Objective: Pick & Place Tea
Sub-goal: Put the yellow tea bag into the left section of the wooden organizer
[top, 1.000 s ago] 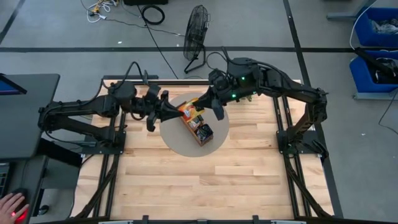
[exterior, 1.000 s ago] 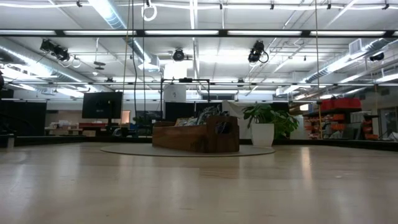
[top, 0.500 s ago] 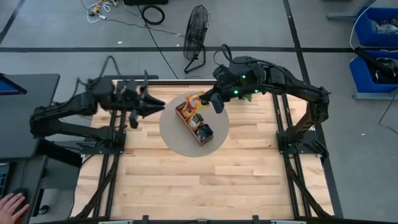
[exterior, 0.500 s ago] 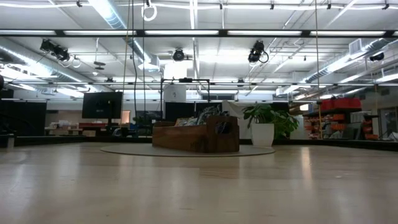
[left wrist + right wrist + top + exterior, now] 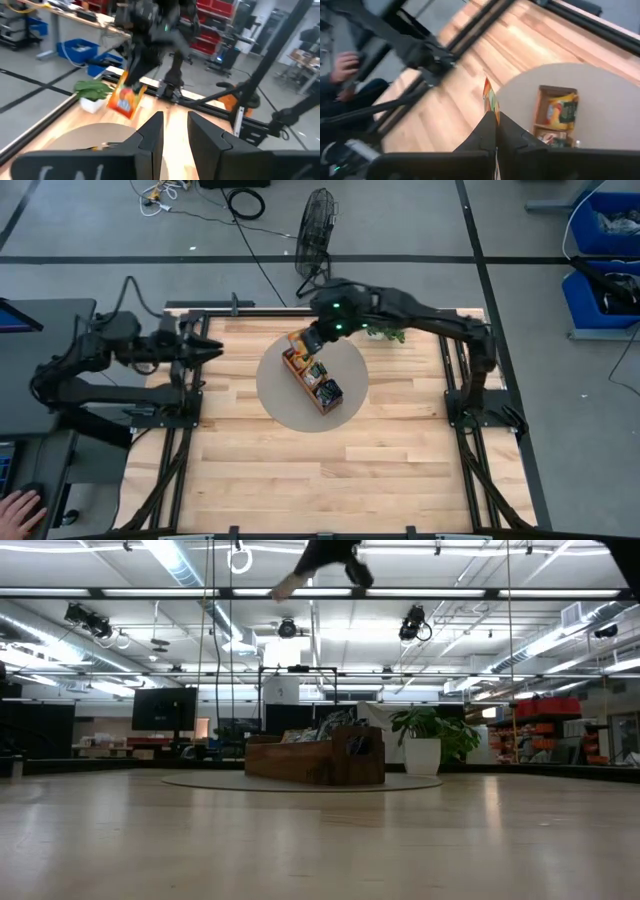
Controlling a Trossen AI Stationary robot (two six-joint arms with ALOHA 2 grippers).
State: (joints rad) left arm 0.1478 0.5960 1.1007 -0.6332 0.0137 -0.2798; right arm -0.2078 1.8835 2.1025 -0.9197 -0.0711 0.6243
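Orange tea sachet [image 5: 124,102] is hanging edge-pinched in right gripper [image 5: 305,340] above wooden tray [image 5: 312,380]; thin grip risking slip. Left gripper [image 5: 208,347] is idling narrow.

Wooden tray [image 5: 313,379] on round mat [image 5: 345,402], plant [image 5: 388,332] behind.

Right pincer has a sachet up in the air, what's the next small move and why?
Probably lower the right pincer toward the tray. It is shut on an orange sachet, held high above the tray's end, not yet released. The left pincer waits at the table's left edge.
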